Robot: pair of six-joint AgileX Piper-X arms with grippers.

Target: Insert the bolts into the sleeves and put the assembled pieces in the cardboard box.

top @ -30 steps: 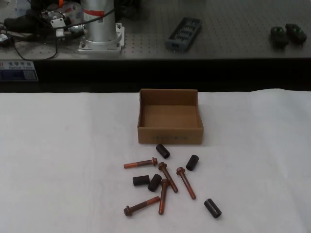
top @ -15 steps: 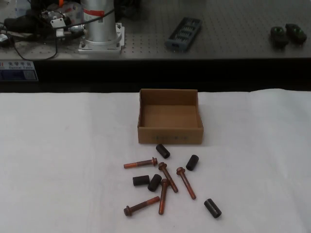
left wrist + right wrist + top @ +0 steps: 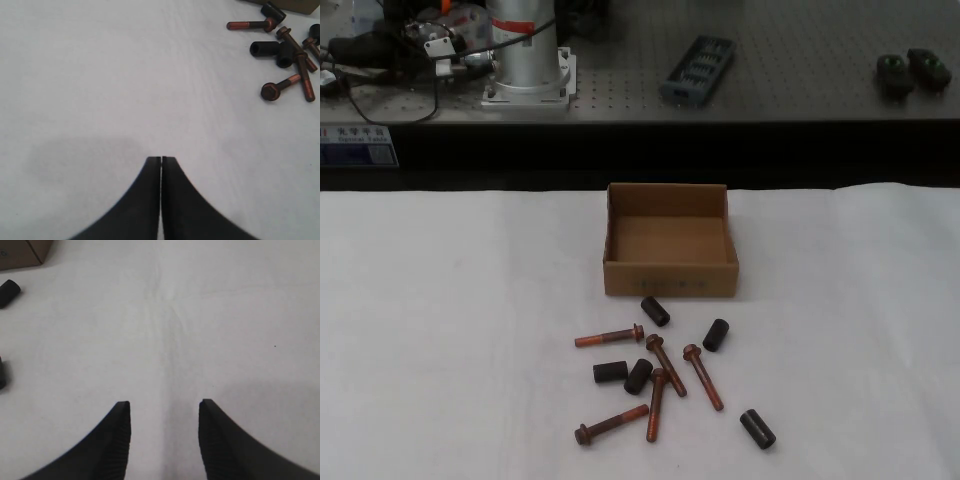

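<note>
Nothing on the white-covered table point(image 3: 440, 330) has stirred over the last second. The five copper-coloured metal bolts point(image 3: 666, 364) and five short black cylindrical sleeves point(image 3: 716, 334) lie loose in the same scatter, between the open brown cardboard box point(image 3: 670, 275) and the table's near edge. The box sits midway across, toward the far edge, with nothing inside that I can see. The left gripper point(image 3: 161, 162) hangs over bare cloth with its fingers pressed together. The right gripper point(image 3: 164, 407) hangs with its fingers apart, gripping nothing. To my eye the job hasn't begun: no bolt is in a sleeve yet, so a first pick comes next.
</note>
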